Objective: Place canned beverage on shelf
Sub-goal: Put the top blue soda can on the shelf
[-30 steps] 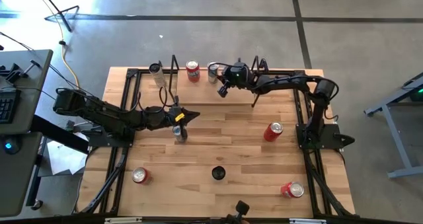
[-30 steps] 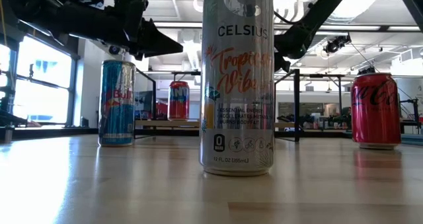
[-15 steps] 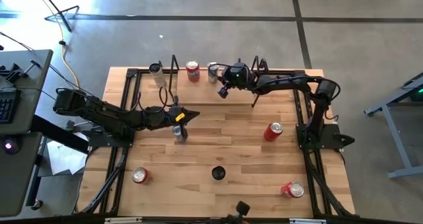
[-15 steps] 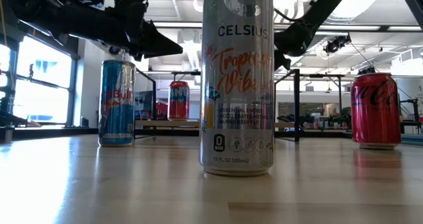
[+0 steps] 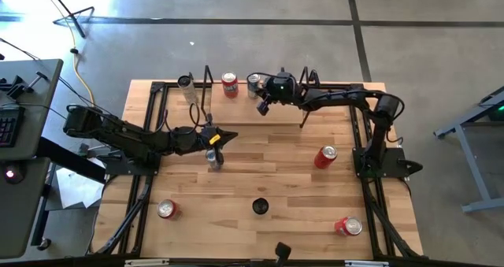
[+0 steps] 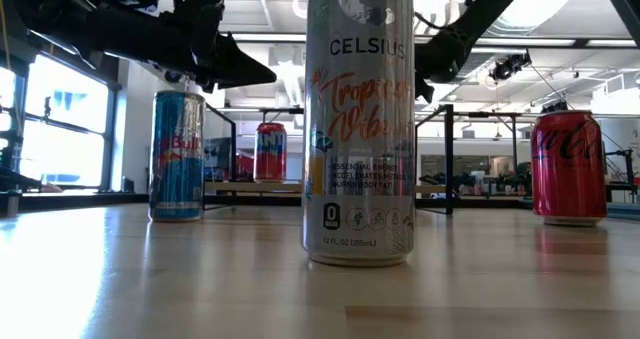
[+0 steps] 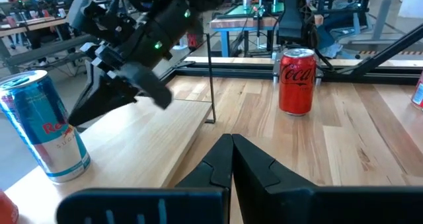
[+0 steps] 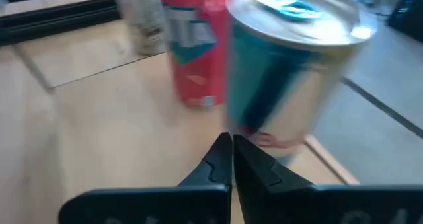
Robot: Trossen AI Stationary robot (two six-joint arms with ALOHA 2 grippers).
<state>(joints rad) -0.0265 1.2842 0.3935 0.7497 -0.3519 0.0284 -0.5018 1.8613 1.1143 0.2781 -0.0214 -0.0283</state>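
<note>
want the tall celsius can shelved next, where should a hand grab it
Round the mid-body of the Celsius can, coming in level from the side. It stands upright, a tall slim cylinder, with bare table all round, so either side is open.

High view straight down over table (image 5: 260,153); low view level, near Celsius can (image 6: 359,119) (both show it).

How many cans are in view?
8. At the far edge: silver can, red can, blue can. On the table: Red Bull can under left gripper, Celsius can mid-front, red cans right, front-left, front-right.
</note>
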